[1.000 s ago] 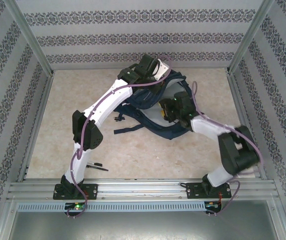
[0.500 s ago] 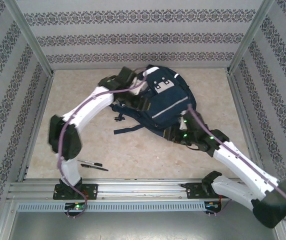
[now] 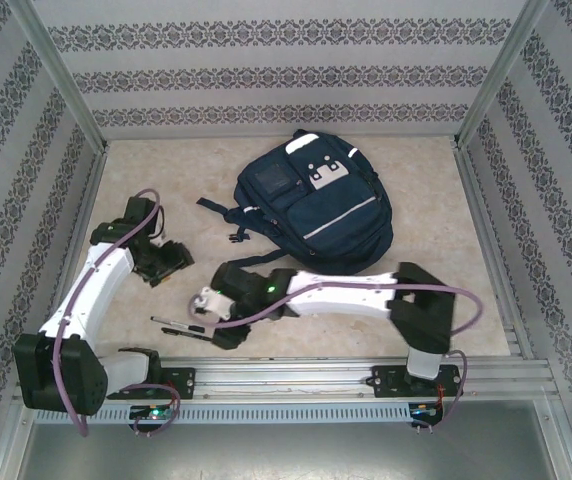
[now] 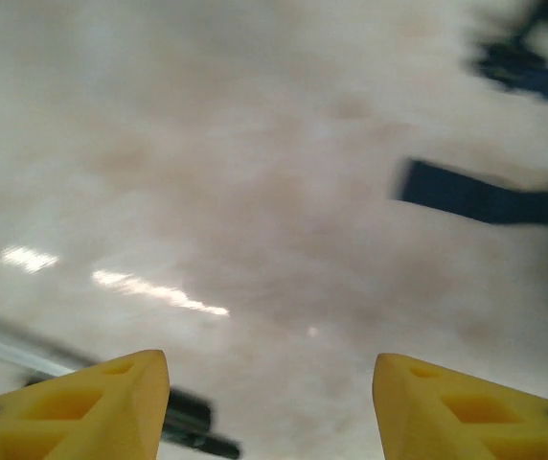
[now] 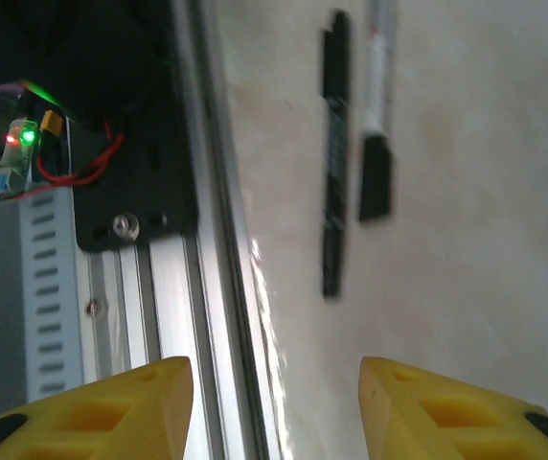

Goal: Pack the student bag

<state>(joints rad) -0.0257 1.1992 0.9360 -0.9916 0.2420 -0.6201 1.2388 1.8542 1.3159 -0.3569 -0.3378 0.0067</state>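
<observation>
The student bag [image 3: 311,200], a navy backpack with white patches and a pale stripe, lies front-up at the back middle of the table, with no gripper touching it. One of its dark straps [image 4: 485,196] shows blurred in the left wrist view. My left gripper [image 3: 171,258] [image 4: 269,402] hangs open and empty left of the bag, low over the table. My right gripper [image 3: 204,303] [image 5: 274,402] is open and empty near the front rail, beside two pens [image 3: 178,328]. In the right wrist view a black pen [image 5: 333,163] and a grey one with a black cap [image 5: 377,115] lie ahead of the fingertips.
The aluminium front rail [image 5: 212,240] and the left arm's black base plate [image 5: 121,192] run just left of my right gripper. A dark pen [image 4: 193,422] lies by my left fingertip. Patterned walls [image 3: 266,80] enclose the table on three sides.
Both arms have drawn away from the bag, which now lies uncovered. The left gripper swung near-left and opened. The right arm swept left along the front to the pens.
</observation>
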